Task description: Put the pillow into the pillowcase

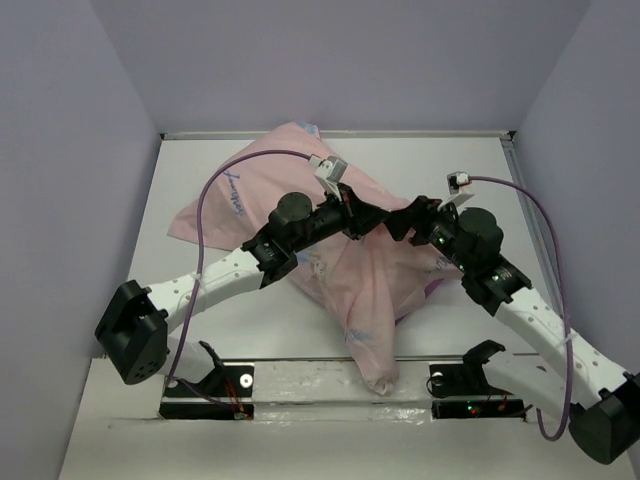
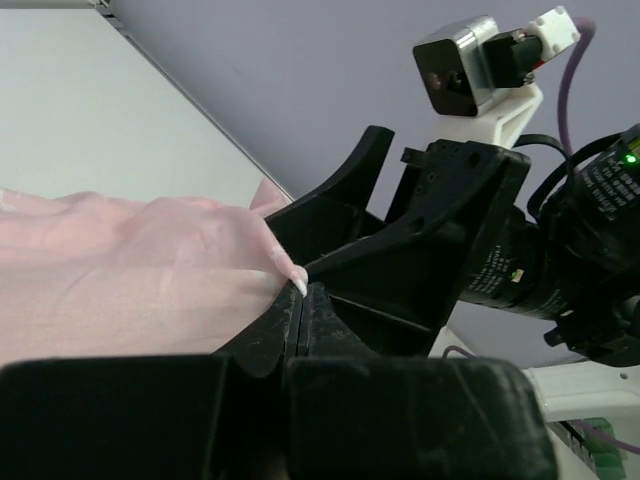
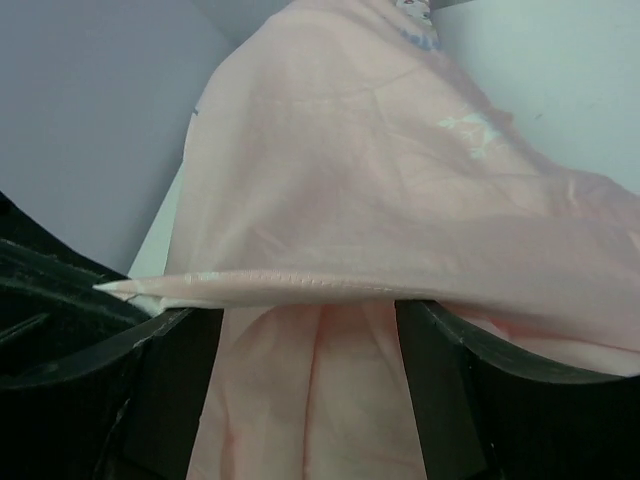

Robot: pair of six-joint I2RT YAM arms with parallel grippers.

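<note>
You're seeing just the surroundings.
Lavender walls (image 1: 350, 60) are boxing in the white table (image 1: 420, 160) on three sides.

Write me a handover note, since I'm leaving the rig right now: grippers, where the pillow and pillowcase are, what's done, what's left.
Left gripper: shut on a pinched edge of the pillowcase.
Right gripper: open, straddling that same pink edge, close against the left one.
Pillowcase: heaped pink side up, bulging at the far left, with a limp tail trailing toward the near edge.
Pillow: no bare white shows; probably inside the case, but that is not confirmed.
Done: pillow apparently in.
Left: check that it is fully seated, straighten the case, let go.
</note>
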